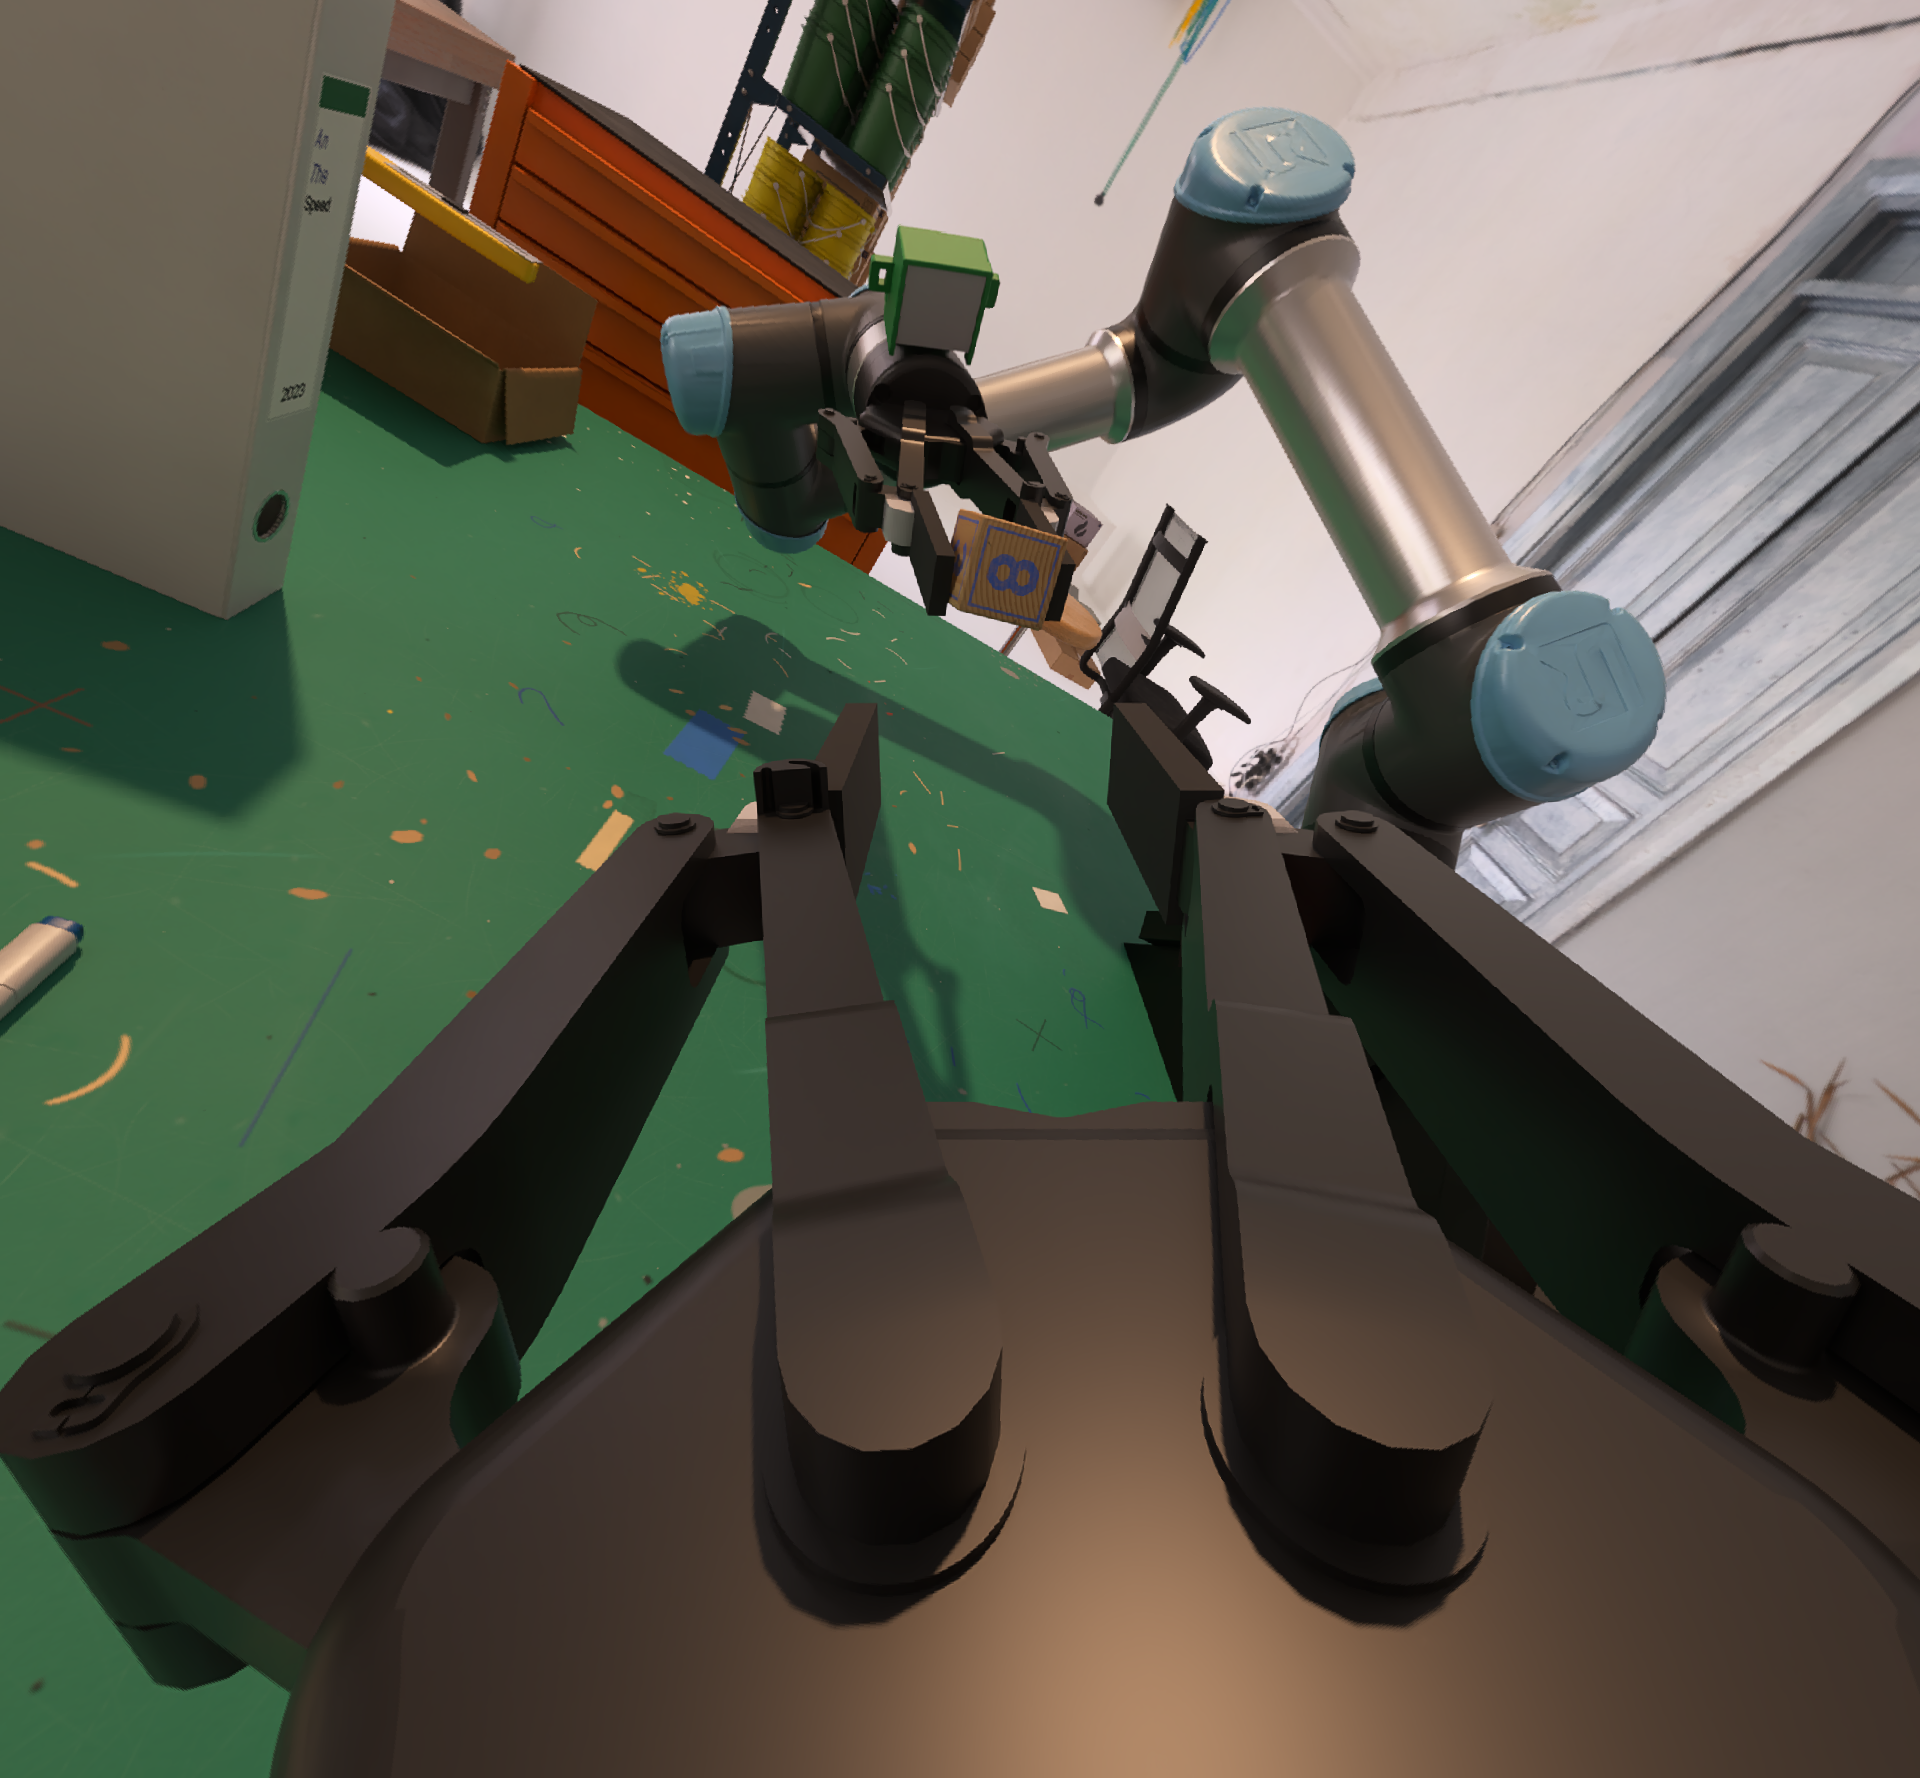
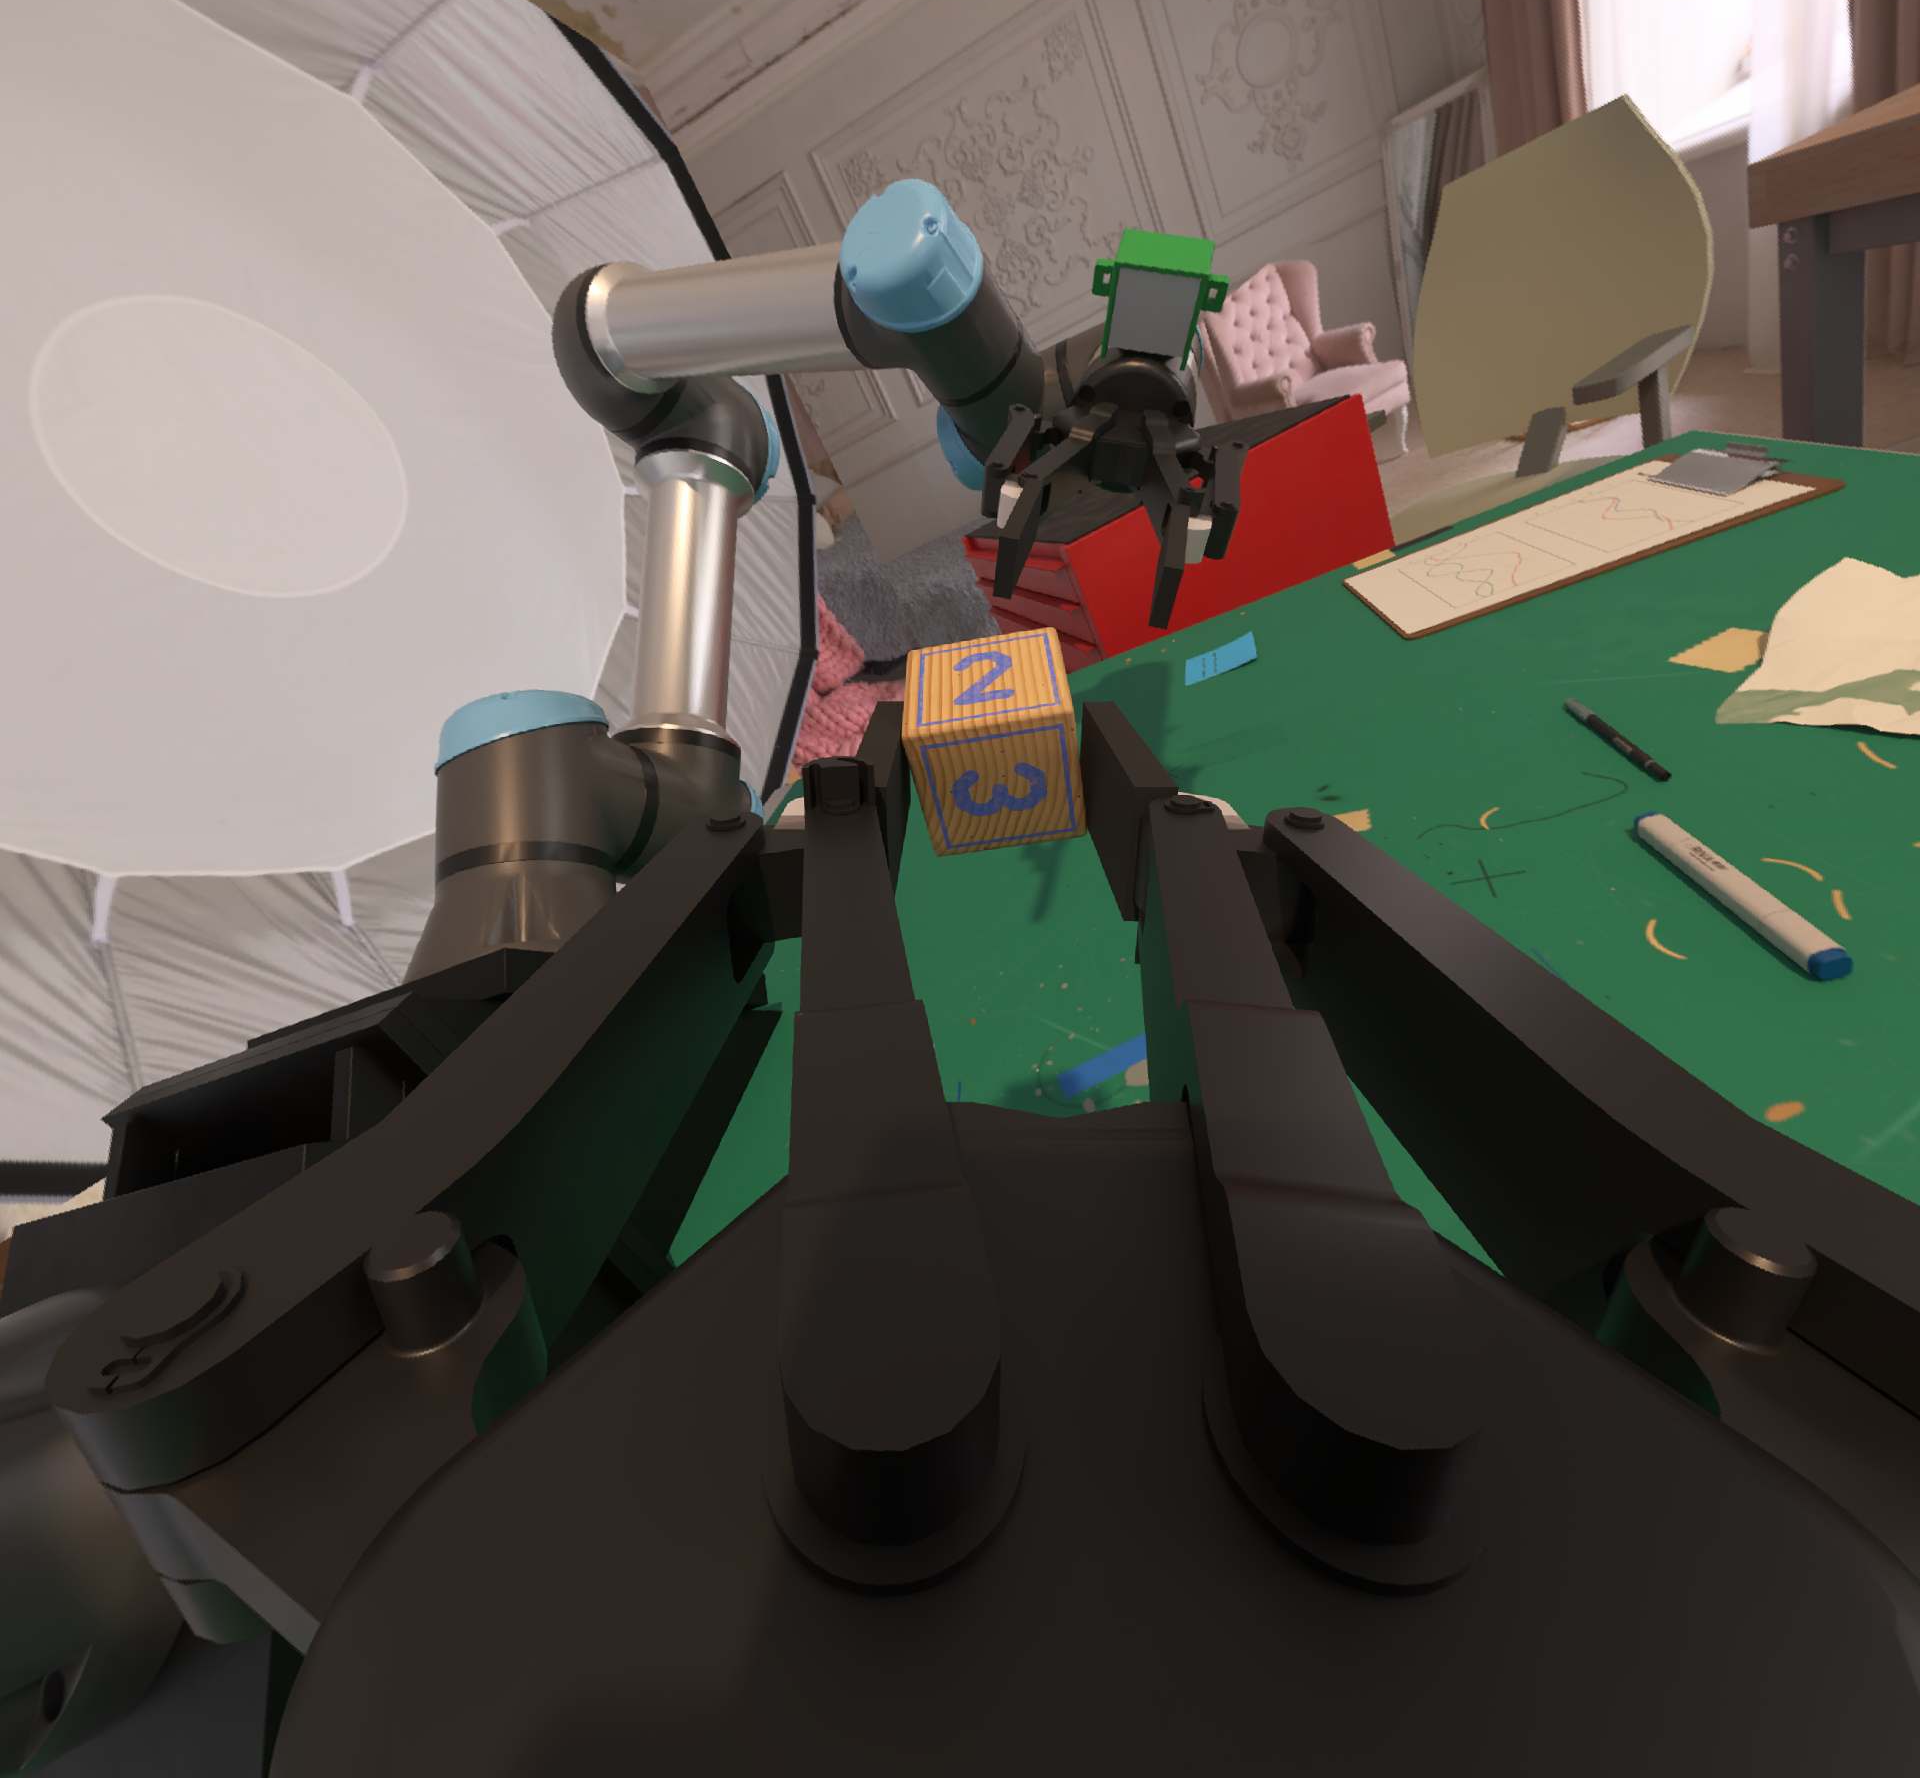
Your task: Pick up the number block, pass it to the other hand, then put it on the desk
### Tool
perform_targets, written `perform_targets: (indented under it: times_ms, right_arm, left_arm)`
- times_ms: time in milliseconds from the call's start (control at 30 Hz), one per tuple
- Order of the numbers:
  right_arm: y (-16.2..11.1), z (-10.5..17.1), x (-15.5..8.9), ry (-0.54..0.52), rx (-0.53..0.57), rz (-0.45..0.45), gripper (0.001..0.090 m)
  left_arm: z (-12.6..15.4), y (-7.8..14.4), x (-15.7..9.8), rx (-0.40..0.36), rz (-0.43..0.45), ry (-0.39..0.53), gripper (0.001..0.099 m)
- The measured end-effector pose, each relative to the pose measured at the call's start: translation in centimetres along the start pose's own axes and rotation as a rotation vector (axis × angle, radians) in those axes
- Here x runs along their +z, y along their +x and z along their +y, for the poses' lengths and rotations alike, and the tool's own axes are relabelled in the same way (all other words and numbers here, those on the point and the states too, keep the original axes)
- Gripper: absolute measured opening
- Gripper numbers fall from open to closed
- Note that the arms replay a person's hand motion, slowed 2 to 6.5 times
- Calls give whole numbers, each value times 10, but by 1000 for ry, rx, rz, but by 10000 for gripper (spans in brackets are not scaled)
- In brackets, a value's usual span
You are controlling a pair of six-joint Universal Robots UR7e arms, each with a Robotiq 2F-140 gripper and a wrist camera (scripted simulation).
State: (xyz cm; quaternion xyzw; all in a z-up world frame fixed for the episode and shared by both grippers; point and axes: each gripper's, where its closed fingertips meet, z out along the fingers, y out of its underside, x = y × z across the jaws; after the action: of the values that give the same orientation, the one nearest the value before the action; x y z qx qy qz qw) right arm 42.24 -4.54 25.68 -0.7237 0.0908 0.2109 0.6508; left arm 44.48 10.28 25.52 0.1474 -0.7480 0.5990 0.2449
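Note:
A wooden number block (image 2: 992,741) with blue digits sits between the fingers of my right gripper (image 2: 992,793), which is shut on it and holds it above the green desk (image 2: 1403,845). In the left wrist view the block (image 1: 1003,575) hangs in the right gripper (image 1: 997,565) above the desk's far edge. My left gripper (image 1: 997,772) is open and empty above the desk (image 1: 364,793), facing the block from a distance. It also shows in the right wrist view (image 2: 1091,575), fingers spread, beyond the block.
A white binder (image 1: 177,222) and an open cardboard box (image 1: 468,346) stand at the desk's far left. A marker (image 2: 1745,897), a pen (image 2: 1616,739), a clipboard (image 2: 1590,533) and crumpled paper (image 2: 1839,648) lie on the right. A red drawer chest (image 2: 1247,523) stands beyond the desk.

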Motion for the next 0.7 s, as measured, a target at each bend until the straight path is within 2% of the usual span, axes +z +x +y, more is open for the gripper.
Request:
perform_targets:
  times_ms: [333,700]
  right_arm:
    - [5,8,-20,-92,1,136,442]
    - [22,29,-58,-247,31,401,442]
  left_arm:
    - [3,2,0,12,-10,-26,581]
    - [4,1,0,20,-33,-39,571]
